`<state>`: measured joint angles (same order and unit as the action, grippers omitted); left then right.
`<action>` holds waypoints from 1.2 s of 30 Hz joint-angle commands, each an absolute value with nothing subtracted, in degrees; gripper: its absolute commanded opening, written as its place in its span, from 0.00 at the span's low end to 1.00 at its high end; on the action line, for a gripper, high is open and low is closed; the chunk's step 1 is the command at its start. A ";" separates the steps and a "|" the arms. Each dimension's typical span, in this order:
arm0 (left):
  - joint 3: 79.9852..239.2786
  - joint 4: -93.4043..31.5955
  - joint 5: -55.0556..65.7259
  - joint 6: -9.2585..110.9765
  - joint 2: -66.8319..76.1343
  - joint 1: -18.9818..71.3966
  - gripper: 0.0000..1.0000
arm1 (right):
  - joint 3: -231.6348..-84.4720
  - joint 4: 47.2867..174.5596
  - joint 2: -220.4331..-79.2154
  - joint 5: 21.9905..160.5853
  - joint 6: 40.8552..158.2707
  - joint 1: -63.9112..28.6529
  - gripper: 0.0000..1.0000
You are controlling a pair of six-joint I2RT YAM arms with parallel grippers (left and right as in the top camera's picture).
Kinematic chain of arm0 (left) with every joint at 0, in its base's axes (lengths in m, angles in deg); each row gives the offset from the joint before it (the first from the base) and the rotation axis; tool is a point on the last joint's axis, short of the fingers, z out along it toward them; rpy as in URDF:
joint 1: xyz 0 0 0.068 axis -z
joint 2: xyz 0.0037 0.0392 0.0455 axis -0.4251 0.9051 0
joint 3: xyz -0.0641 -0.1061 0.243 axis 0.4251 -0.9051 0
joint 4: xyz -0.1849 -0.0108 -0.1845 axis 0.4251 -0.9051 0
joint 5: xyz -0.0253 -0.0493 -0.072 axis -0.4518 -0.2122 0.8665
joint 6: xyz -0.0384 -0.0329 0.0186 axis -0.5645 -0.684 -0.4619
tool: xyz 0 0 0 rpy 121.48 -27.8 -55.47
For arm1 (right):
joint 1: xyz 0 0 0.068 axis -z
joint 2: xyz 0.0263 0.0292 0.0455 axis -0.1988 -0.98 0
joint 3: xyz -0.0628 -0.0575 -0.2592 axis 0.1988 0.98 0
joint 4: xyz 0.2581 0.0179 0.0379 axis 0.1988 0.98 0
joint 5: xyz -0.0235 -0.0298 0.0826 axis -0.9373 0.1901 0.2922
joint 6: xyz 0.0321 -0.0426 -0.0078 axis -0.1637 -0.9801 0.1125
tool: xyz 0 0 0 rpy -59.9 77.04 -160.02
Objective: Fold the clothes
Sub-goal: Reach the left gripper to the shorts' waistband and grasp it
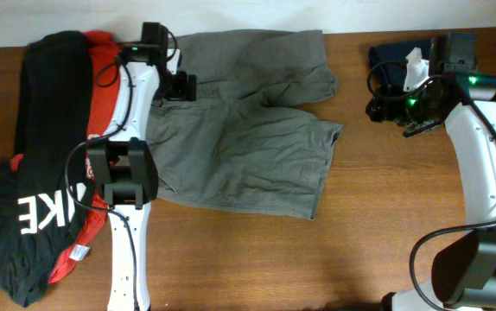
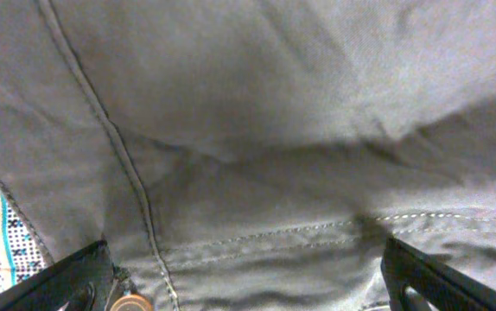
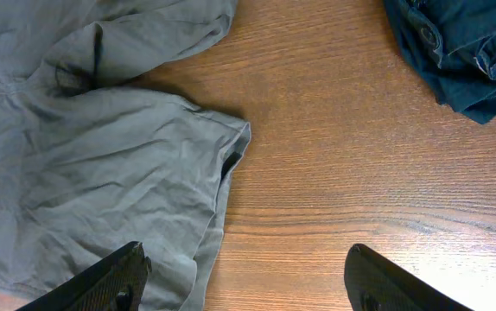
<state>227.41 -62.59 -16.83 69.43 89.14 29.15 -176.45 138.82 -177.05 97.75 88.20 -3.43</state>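
Grey-olive shorts lie spread at the centre of the table, legs pointing right. Left gripper, fingers wide apart, is at their far left corner; its arm covers the left edge. Right gripper, likewise spread, hovers between the shorts and the navy garment. Black garment and red shirt are piled left

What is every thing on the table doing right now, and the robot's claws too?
shorts: spread flat, wrinkled, not folded
black garment: heaped on the red shirt
red shirt: crumpled, mostly covered
navy garment: bunched up
left claw: open, over the shorts
right claw: open, holding nothing
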 commanded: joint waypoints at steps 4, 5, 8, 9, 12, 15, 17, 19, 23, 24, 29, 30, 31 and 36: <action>225.68 -72.62 -10.03 65.71 92.40 27.99 0.99 | -177.10 138.56 -178.14 97.66 88.02 -4.00 0.79; 226.30 -73.58 -10.03 65.99 91.76 28.08 0.99 | -177.15 138.36 -177.88 97.79 88.02 -4.00 0.80; 229.42 -77.67 -11.30 67.44 87.04 28.82 0.99 | -178.24 138.80 -175.67 98.88 88.11 -4.00 0.81; 230.51 -79.33 -13.11 67.44 84.59 29.17 0.99 | -178.72 139.28 -174.60 99.65 88.24 -4.00 0.81; 231.69 -83.15 -16.85 67.61 78.32 29.93 0.99 | -179.03 141.14 -171.50 99.80 88.24 -4.00 0.81; 231.72 -86.39 -21.16 67.61 71.28 30.90 0.99 | -179.03 144.18 -167.50 99.78 88.22 -4.00 0.81; 231.72 -87.15 -21.66 67.55 66.50 31.40 0.99 | -179.03 146.01 -164.70 99.82 88.24 -4.00 0.81; 231.72 -87.55 -21.70 67.13 62.85 31.53 0.99 | -179.03 147.94 -161.57 100.44 88.24 -4.00 0.81; 231.72 -91.68 -27.25 64.46 54.28 31.51 0.99 | -179.00 152.75 -155.34 100.65 88.22 -4.02 0.82; 231.72 -92.57 -29.09 63.00 53.36 31.51 0.99 | -179.00 154.28 -154.45 100.65 88.22 -4.02 0.82; 227.37 -93.40 -27.21 61.60 46.96 31.57 0.99 | -174.57 159.68 -152.68 100.63 87.32 -4.02 0.85; 224.68 -93.40 -27.25 61.60 45.99 31.57 0.99 | -172.69 159.24 -152.70 100.65 87.37 -4.02 0.86; 222.67 -93.40 -27.25 61.58 45.47 31.55 0.99 | -170.41 158.52 -152.70 100.85 87.37 -4.02 0.86; 202.69 -93.36 -33.92 55.85 40.66 31.55 0.99 | -154.48 150.34 -152.70 109.16 87.39 -4.02 0.85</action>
<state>212.42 -93.27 -28.24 61.06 43.13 31.75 -162.06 152.83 -152.52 103.21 88.00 -3.43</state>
